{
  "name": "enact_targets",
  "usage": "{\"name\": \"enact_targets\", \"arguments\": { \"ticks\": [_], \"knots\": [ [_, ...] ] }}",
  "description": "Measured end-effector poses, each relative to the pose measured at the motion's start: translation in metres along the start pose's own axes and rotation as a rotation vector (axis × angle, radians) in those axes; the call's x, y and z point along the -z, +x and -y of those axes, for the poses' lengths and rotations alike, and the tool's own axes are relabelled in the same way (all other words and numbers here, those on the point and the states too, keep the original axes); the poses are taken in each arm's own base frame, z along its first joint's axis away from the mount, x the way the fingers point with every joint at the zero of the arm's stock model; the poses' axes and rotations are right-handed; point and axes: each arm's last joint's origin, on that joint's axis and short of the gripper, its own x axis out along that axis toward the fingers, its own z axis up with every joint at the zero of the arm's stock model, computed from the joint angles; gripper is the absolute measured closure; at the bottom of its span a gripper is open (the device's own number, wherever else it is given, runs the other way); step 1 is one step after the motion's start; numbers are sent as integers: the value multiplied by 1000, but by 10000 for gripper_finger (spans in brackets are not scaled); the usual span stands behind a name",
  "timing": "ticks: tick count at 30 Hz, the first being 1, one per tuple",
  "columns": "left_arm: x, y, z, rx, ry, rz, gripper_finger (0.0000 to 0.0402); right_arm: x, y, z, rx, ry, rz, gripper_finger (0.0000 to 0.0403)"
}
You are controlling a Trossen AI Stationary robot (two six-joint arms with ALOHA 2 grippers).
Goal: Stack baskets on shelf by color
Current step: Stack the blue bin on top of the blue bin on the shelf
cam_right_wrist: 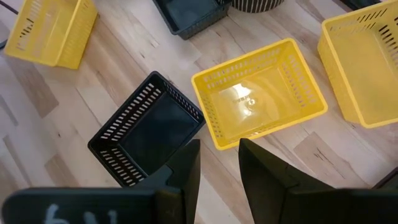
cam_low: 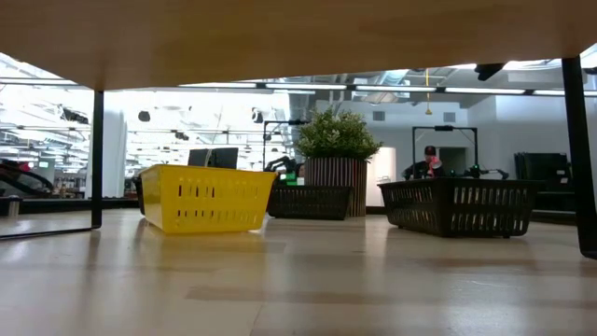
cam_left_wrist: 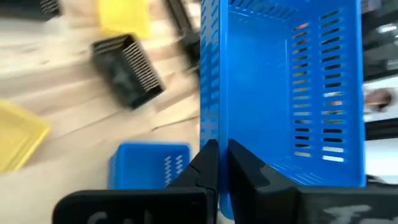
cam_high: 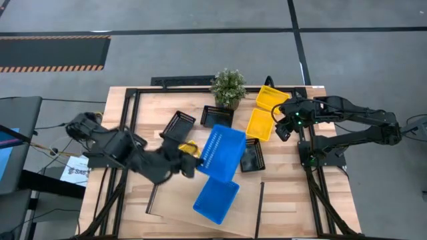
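Left gripper [cam_high: 189, 162] is clenched on the rim of a blue basket [cam_high: 221, 153], lifted mid-counter — right gripper [cam_high: 285, 127] hangs released over a yellow basket [cam_high: 259, 124] at two o'clock.

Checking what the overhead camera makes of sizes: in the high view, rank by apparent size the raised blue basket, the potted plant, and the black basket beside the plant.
1. Raised blue plastic basket, though it sits nearer the camera.
2. Potted green plant, then black mesh basket.

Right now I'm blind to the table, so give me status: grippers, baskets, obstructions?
Left gripper shut on blue basket, lifted. Right gripper open above yellow basket. Second blue basket below. Plant at rear.
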Motion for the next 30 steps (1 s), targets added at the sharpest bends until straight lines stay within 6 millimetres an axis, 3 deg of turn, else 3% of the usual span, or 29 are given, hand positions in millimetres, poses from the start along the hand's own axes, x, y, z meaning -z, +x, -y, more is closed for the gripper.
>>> {"name": "enact_targets", "arguments": {
  "ticks": [9,16,21,30],
  "knots": [
    [50,32,10,-241,-105,-126,401,0,0,0,0,-19,0,269],
    [78,31,6,-298,-121,-197,401,0,0,0,-1,-18,0,270],
    [85,22,-1,-345,-94,-173,401,0,0,0,-2,-18,-1,269],
    [87,27,3,-285,66,-211,401,0,0,0,-2,-18,-1,270]
  ]
}}
